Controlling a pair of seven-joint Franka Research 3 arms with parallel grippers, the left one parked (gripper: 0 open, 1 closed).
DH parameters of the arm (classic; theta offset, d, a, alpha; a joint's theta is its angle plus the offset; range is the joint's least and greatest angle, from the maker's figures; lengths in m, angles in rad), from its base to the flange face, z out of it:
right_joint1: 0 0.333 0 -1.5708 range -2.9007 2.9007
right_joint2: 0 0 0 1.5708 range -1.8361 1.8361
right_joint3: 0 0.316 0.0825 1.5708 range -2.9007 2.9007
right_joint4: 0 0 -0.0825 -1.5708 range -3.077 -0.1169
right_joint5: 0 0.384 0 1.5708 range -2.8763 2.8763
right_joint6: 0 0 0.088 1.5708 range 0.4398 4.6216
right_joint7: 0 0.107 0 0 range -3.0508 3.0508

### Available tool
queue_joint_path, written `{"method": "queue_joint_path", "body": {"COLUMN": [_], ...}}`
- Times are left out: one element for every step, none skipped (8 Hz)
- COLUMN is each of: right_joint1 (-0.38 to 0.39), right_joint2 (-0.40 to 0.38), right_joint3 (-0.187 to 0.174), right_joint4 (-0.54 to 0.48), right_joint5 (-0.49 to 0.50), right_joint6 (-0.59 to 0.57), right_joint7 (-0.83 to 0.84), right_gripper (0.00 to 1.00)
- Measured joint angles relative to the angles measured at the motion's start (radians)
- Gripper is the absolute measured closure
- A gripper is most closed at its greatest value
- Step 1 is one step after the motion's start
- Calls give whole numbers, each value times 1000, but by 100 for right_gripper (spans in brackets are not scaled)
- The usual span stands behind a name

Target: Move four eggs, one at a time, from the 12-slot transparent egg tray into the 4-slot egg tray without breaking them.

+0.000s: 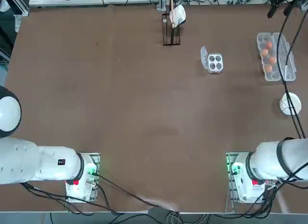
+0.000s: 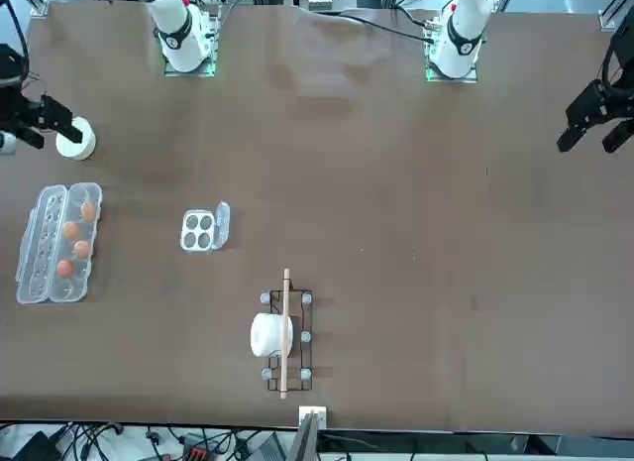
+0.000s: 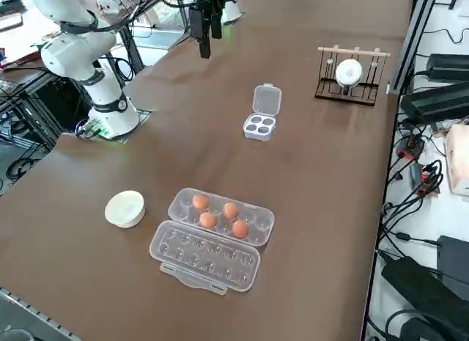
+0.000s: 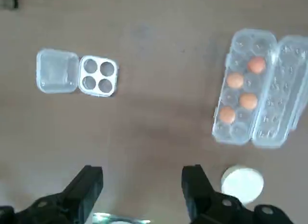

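Note:
Four orange-brown eggs (image 4: 235,80) sit in the long clear 12-slot egg tray (image 4: 239,132), whose lid lies open beside it, at the table's far right (image 1: 274,75). The small square 4-slot egg tray (image 4: 98,74) stands with its cups empty and its lid flap open, nearer the table's middle (image 1: 215,62). My right gripper (image 4: 142,173) hangs open high above the table, holding nothing and well short of both trays. In the right side view the eggs (image 3: 230,210) sit in staggered cups of the long tray.
A white round bowl (image 1: 290,104) sits on the robot's side of the long tray. A black rack holding a white roll (image 1: 172,24) stands at the far edge. Bare brown tabletop lies between the two trays.

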Motion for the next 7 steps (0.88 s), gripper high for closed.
{"method": "queue_joint_path", "body": {"right_joint1": [-31, -79, -135, -178, -199, -202, -200], "right_joint2": [9, 19, 27, 35, 45, 58, 80], "right_joint3": [-3, -6, -9, -12, -12, -11, -6], "right_joint4": [-17, -50, -101, -151, -191, -213, -223], "right_joint5": [0, 0, 0, 1, 1, 1, 1], "right_joint6": [38, 92, 164, 237, 290, 321, 346], "right_joint7": [-149, -291, -418, -525, -613, -675, -730], "right_gripper": [0, 0, 0, 0, 0, 0, 0]}}
